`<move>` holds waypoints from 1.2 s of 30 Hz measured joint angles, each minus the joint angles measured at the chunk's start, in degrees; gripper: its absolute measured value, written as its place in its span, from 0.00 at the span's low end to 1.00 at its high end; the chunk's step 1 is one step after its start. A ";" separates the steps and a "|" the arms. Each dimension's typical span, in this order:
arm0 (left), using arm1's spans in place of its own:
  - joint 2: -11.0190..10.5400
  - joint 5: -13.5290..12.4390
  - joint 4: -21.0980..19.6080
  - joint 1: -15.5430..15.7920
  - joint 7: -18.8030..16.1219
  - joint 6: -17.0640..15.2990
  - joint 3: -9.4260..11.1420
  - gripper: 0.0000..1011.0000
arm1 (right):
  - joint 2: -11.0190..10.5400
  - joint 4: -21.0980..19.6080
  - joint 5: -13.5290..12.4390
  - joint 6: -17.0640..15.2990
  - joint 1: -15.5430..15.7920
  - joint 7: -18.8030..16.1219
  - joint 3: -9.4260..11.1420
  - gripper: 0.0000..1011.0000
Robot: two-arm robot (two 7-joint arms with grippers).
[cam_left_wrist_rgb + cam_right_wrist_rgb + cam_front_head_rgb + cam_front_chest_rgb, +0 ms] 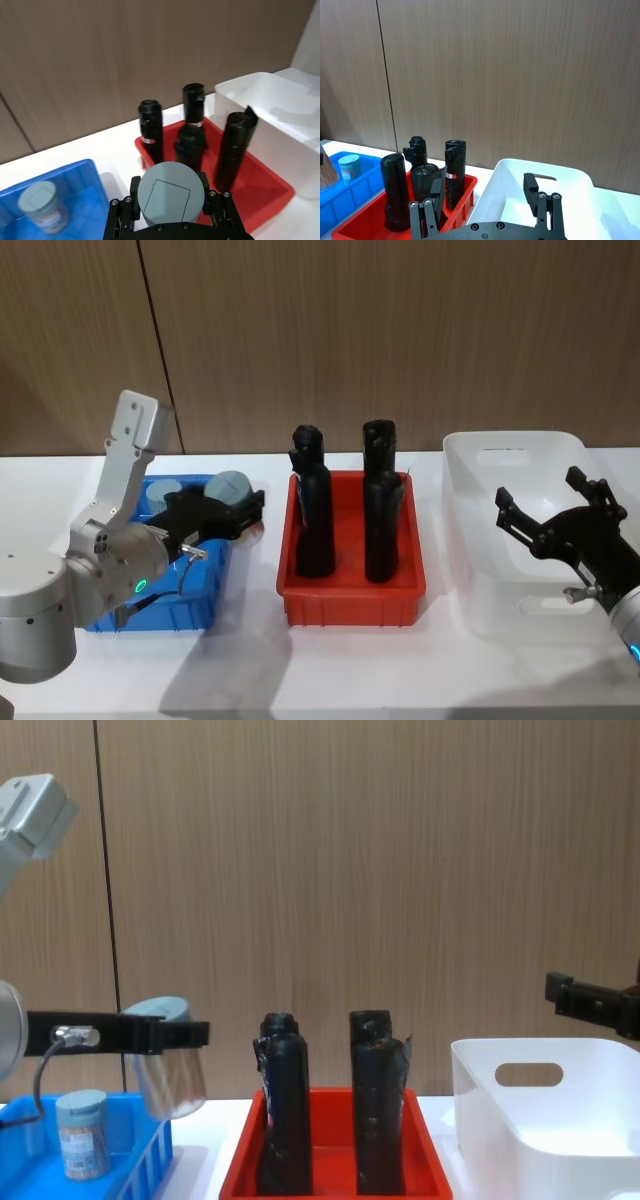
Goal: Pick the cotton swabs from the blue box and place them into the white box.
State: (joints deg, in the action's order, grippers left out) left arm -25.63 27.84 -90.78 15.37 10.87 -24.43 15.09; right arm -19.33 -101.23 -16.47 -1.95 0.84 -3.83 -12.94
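Head view sets three bins in a row on the table [350, 680]. The white box [480, 550] is at 3 o'clock, the red tray [350, 608] in the middle and the blue box [160, 618] at 9 o'clock. That order puts the tray squarely on the path from source to goal. The black bottles [315, 525] stand upright in it and rise well above its rim, so I judge a carried jar must travel high to clear them.

The left gripper [240, 502] reaches toward 3 o'clock over the blue box's tray-side edge. Its fingers pinch one jar of cotton swabs [167, 1075] near the lid. The jar is upright and hangs low, about level with the box wall, a height too low for the crossing. A second jar [163, 492] stands inside the blue box at 9 o'clock of the held one, yet to be taken.

The right gripper [540, 492] hangs over the white box with its fingers spread, holding nothing. It may be in the way of the drop.
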 joint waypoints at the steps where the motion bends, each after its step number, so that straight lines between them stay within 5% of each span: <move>1: -0.08 0.16 -0.07 0.00 1.14 -0.01 0.05 0.66 | 0.00 0.00 0.00 0.00 0.00 0.00 0.00 0.99; 18: 0.09 1.60 4.42 2.83 17.53 2.05 0.71 0.66 | 0.00 0.00 0.00 0.00 0.00 0.00 0.00 0.99; 36: 2.40 -0.19 15.80 10.75 38.53 6.33 2.12 0.66 | 0.00 0.00 0.00 0.00 0.00 0.00 0.00 0.99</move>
State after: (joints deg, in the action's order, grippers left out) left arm -23.23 27.66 -74.99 26.11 49.41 -18.10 17.21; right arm -19.34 -101.23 -16.47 -1.95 0.84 -3.83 -12.94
